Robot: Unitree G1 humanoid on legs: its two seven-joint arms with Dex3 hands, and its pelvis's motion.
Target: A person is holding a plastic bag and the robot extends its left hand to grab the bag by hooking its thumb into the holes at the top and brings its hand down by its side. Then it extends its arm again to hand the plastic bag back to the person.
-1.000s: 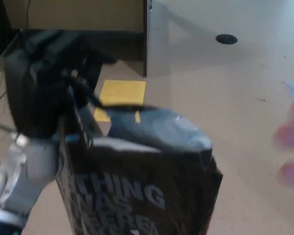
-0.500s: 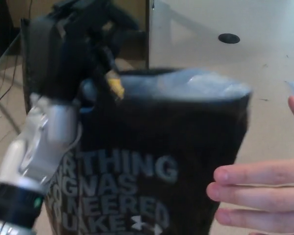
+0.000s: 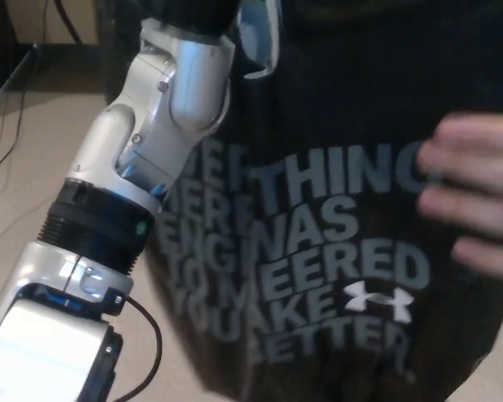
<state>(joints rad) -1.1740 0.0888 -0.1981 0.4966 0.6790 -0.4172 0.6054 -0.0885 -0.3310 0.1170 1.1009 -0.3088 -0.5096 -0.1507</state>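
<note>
Head view, one frame. The left arm [image 3: 142,176] rises from the lower left of the picture toward the top centre, its white and grey wrist housing foremost. The left hand itself is cut off by the top edge; only a dark sliver shows above the wrist, so I cannot tell how its fingers are set or whether the thumb sits in the bag's holes. The right hand does not show.

The plastic bag [image 3: 318,276] is black with pale block lettering and a small white logo. It fills the centre and right of the picture and hangs just beside the left wrist, on that wrist's right, its upper edge out of frame. Its long axis runs roughly vertical, top up near where the hand must be.

A person's hand [image 3: 474,197], blurred, lies against the bag's right side at upper mid height, fingers spread over the plastic. The floor [image 3: 25,159] and a cable show at far left.

Judgement: the arm is extended and the bag hangs between the robot's wrist and the person's hand, so this reads as the hand-back. The relation that matters: the person's open hand reaches in from the right, the robot's support is from above left.
</note>
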